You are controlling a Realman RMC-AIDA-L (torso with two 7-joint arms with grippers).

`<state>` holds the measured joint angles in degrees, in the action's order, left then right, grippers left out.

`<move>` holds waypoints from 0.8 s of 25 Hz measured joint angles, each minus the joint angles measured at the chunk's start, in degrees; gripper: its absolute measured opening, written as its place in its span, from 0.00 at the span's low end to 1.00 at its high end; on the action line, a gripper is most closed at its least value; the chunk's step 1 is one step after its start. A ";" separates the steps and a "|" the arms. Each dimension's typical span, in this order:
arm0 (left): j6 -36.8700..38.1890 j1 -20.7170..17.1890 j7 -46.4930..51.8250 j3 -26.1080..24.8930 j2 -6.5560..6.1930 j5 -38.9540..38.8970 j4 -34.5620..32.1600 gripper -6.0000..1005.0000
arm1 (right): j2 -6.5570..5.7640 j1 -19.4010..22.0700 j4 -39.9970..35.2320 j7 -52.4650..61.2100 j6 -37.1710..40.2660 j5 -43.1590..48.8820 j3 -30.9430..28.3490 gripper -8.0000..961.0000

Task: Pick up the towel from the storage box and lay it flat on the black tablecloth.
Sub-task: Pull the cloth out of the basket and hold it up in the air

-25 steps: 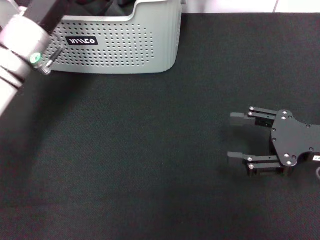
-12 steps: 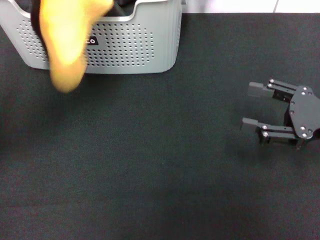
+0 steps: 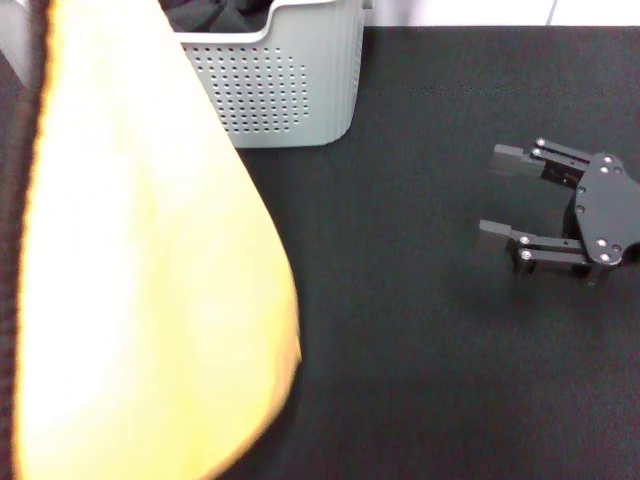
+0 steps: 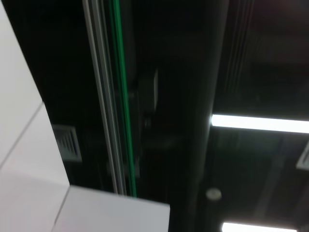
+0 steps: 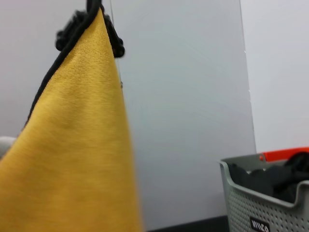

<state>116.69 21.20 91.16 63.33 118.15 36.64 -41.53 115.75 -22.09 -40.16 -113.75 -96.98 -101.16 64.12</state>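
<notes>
2 grippers are on record, and you can inspect only 1 directly. Your right gripper (image 3: 497,195) sits at the right edge of the head view, well above the black tablecloth (image 3: 420,380), its 2 fingers (image 3: 514,160) spread apart with nothing between them, pointing toward the frame's left. It is well apart from the towel and the box.

Your left gripper does not appear in the head view, and its own wrist camera shows only dark overhead structure, strip lights and white panels. In the right wrist view a dark clump (image 5: 89,26) grips the towel's top corner at the upper left of the frame; you cannot tell from it how the fingers stand.

You will find the towel (image 3: 140,290) hanging close to the head camera, filling the left half of that view from top to bottom, yellow-orange face toward you, black stitched border along its left edge. The right wrist view shows it (image 5: 72,154) draping down from that pinched corner, clear of the box.

Behind it, the storage box (image 3: 290,85) stands at the upper centre of the head view on the tablecloth, with dark cloth (image 3: 215,12) inside.
</notes>
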 joint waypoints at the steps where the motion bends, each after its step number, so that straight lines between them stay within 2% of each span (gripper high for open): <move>1: -0.04 0.06 -0.11 0.06 0.43 -1.09 0.20 0.03 | 0.00 0.00 0.00 -0.01 -0.43 -0.40 0.08 0.89; 6: -0.18 1.39 -4.02 0.28 1.86 -2.66 2.29 0.03 | 0.04 -0.14 -0.43 -0.43 -3.29 -2.70 1.17 0.89; 12: -0.25 5.88 -10.96 0.41 2.04 -4.62 12.38 0.03 | 0.04 -0.54 -0.42 -3.26 -4.03 -8.02 7.36 0.89; 20: -0.37 10.66 -18.50 0.46 2.30 -4.67 18.22 0.03 | 0.43 -5.36 2.94 -7.29 -0.95 -11.26 12.58 0.89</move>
<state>116.33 31.86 72.66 63.79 120.45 31.98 -23.32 116.18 -27.45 -37.23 -121.04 -97.93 -112.42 76.70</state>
